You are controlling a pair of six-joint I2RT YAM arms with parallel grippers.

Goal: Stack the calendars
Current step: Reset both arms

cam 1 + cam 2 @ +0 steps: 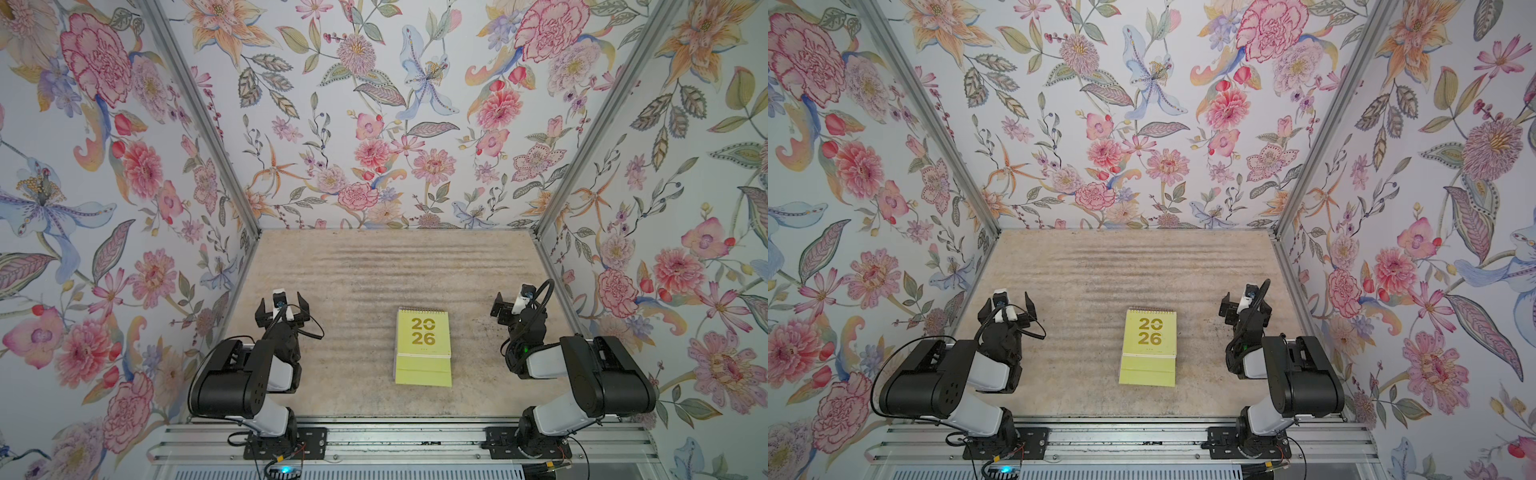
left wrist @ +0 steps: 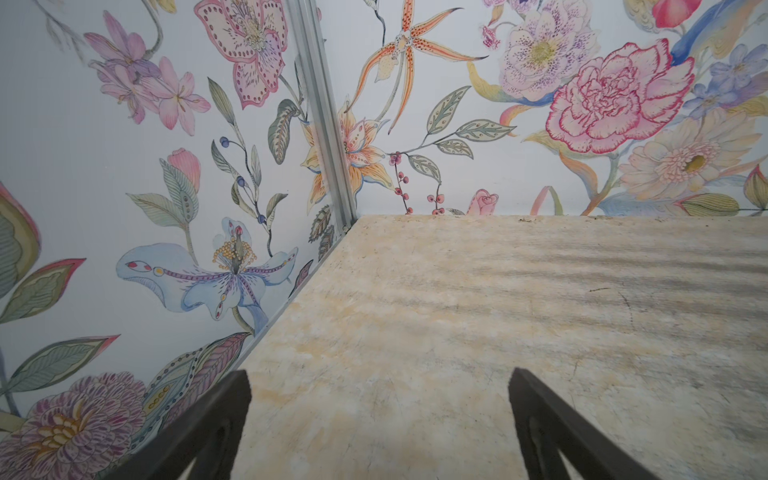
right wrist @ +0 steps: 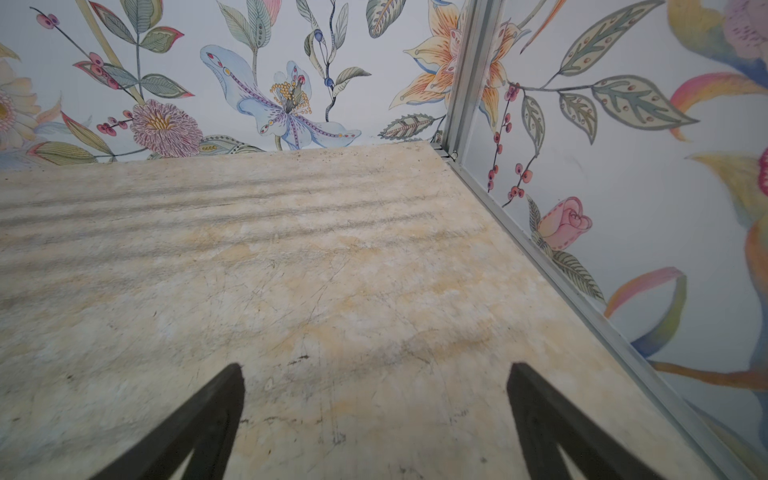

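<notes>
A yellow-green calendar [image 1: 423,345] [image 1: 1149,345] with a gold "2026" cover lies flat at the middle of the table in both top views, spiral edge toward the back wall. A yellow-green flap sticks out from under its near edge. Whatever lies beneath it is hidden. My left gripper [image 1: 281,300] [image 1: 1008,302] [image 2: 380,374] hovers open to its left, well apart from it. To its right, but nearer to it, my right gripper [image 1: 513,297] [image 1: 1241,297] [image 3: 376,370] is open too. Only bare table shows between the fingers in each wrist view; the calendar is out of view there.
The beige, scuffed table [image 1: 374,270] is boxed in by floral-papered walls [image 1: 374,124] at the back and both sides, with metal corner posts [image 1: 199,108]. A metal rail [image 1: 395,440] carrying both arm bases runs along the front edge.
</notes>
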